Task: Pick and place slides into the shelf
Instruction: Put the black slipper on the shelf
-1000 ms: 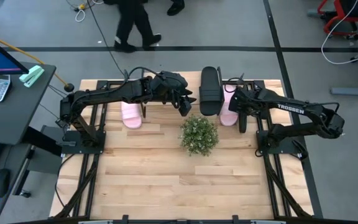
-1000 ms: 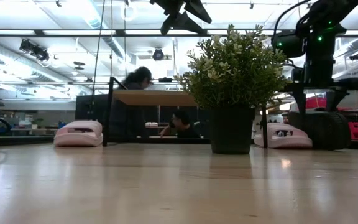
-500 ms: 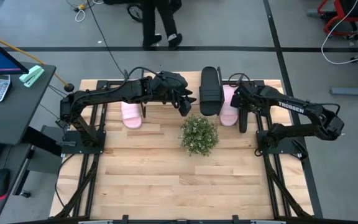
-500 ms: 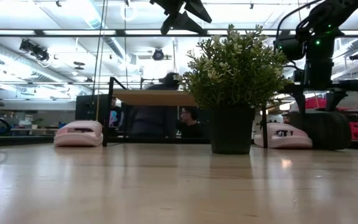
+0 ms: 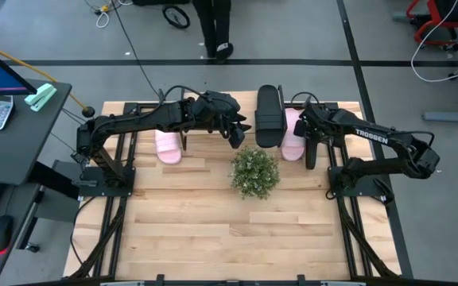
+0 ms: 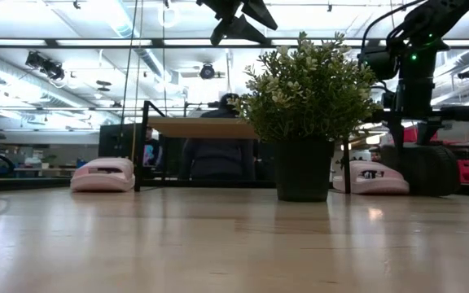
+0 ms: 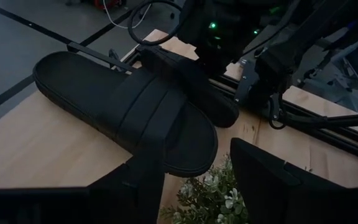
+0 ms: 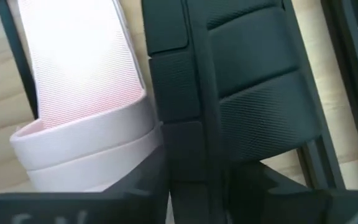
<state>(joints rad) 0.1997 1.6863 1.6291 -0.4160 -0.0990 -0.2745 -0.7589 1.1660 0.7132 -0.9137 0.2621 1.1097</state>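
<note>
**STATUS: RIGHT ARM ENGAGING BLACK SLIDE, 0.5 s TO NOW**

1. The right gripper (image 5: 309,151) is closing on the black slide to the right of the right-hand pale pink open-toe slide (image 5: 292,137), having edged slightly towards it over the last second. In the right wrist view, this black slide is lying between the fingers, beside the pink slide's broad strap. Whether the fingers are clamping it yet cannot be told.
2. The left gripper (image 5: 237,133) is holding its earlier position, high above the small green potted plant (image 5: 254,171). Its fingers are standing apart and carrying nothing.
3. A person beyond the counter (image 5: 213,230) is standing still; this is not affecting the work.

**Task position**

- The low rack shelf with light wood top board and thin black legs (image 6: 202,128) is standing at the far end of the counter.
- A black slide (image 5: 269,115) is lying on light wood, seemingly the shelf's top board.
- The second pale pink slide (image 5: 168,147) is resting on the counter beside the shelf's legs.
- Judgement: a pick of the right black slide is beginning; 2 pink slides are awaiting placement.

**Markings**

- White lettering "TROSSEN" (image 5: 370,137) is showing on the right arm.
- A dark mark on each pink strap is too small to read.
</note>
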